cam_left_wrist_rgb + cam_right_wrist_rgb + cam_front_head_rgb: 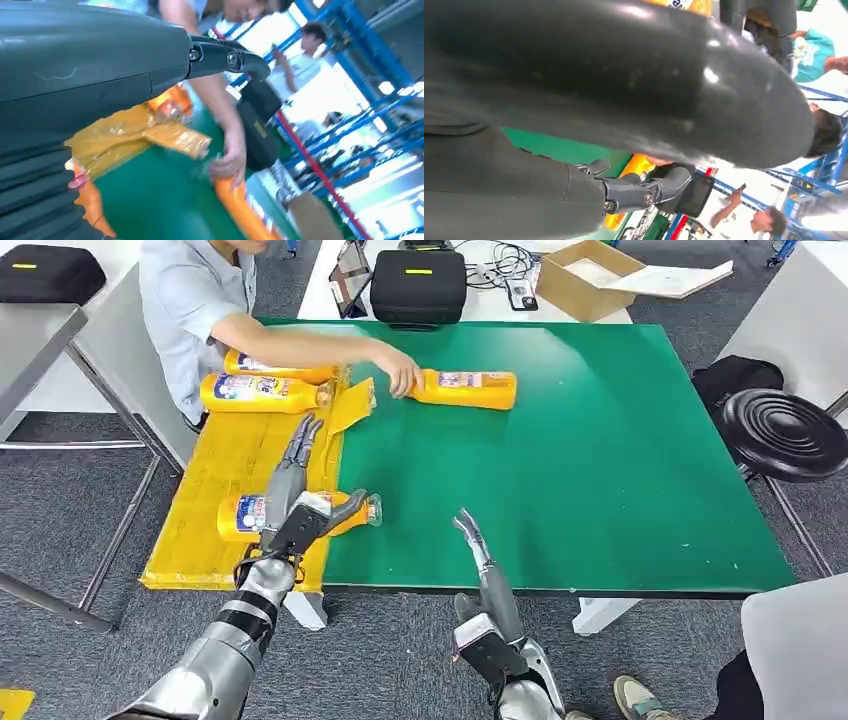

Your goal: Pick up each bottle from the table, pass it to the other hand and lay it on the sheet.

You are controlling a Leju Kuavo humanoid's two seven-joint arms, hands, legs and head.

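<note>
Green table [600,460], yellow sheet [215,490], four bottles [262,390].

The left hand [300,490] reaches forward on a silver arm, fingers straight and spread, thumb out to its right, holding nothing. The right hand [478,550] hangs lower, fingers extended together, empty.

Grey carpet floor [400,660]; green-topped worktop [600,470]; round black ribbed stool [785,432]; white table [480,302] bearing black zip case [418,285], open brown cardboard box [590,280]; blue steel racking [380,65].
</note>
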